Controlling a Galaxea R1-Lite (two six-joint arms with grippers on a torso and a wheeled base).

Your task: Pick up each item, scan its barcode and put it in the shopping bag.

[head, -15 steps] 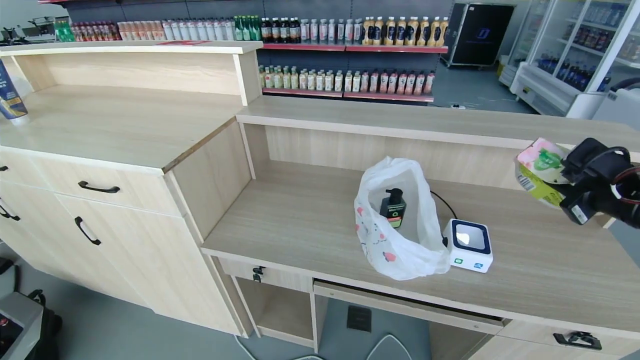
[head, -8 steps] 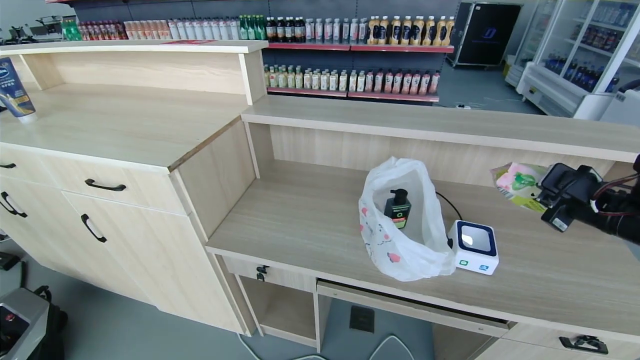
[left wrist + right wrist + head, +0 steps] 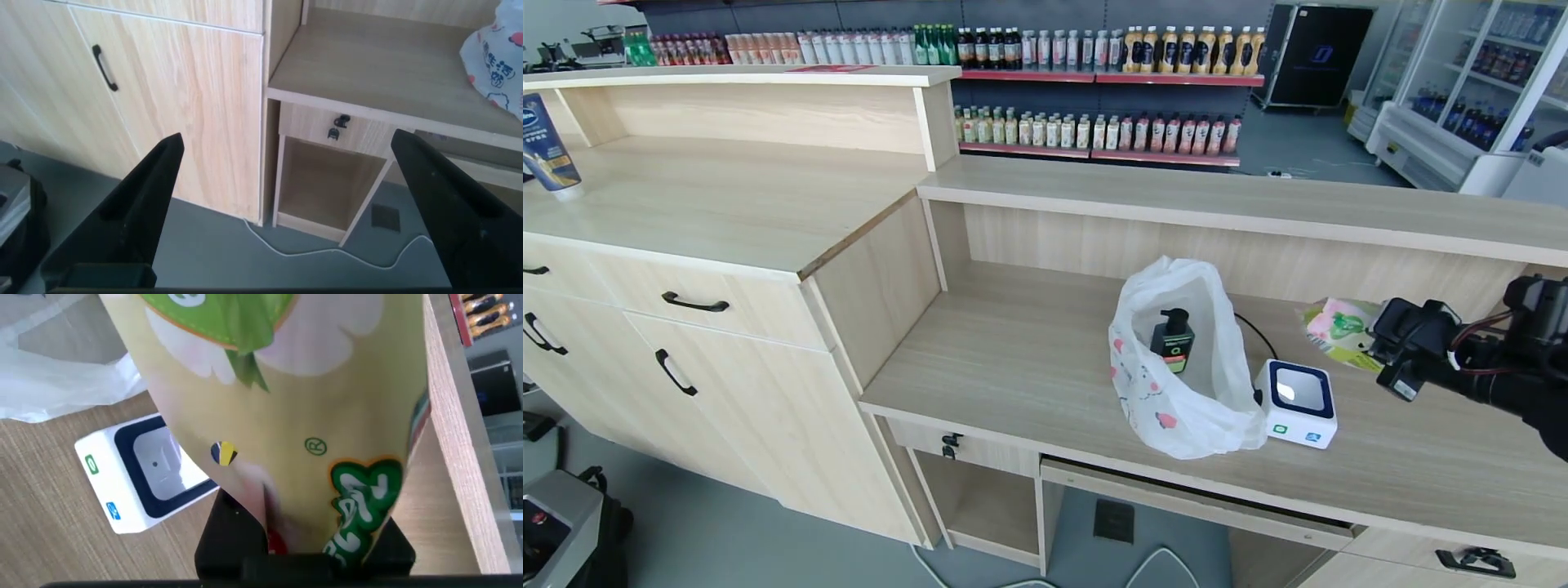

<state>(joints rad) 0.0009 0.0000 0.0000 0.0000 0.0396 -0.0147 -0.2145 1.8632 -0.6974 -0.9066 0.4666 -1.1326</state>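
The soft pink, green and yellow printed packet [image 3: 1339, 330] hangs in the air above the light wood tabletop [image 3: 1013, 359], behind and to the right of the scanner and well apart from the bag. The right end effector [image 3: 1377, 343] is clamped on the packet's right end, its black fingers pressing the wrapper; in the right wrist view the packet [image 3: 294, 416] rises from the end effector [image 3: 286, 539] with the scanner below and beside it.

The white box scanner with a dark blue frame around its window [image 3: 1297, 403] [image 3: 151, 469] stands on the tabletop, touching the right side of the white plastic shopping bag with red prints [image 3: 1152, 408]. The bag stands open, and a dark pump bottle with a green label [image 3: 1172, 339] stands upright inside it. A black cable [image 3: 1250, 331] runs behind the bag to the scanner.

The left end effector [image 3: 286, 139] is held high in front of the cabinet fronts, over the grey floor, its two dark fingers spread wide with nothing between them.
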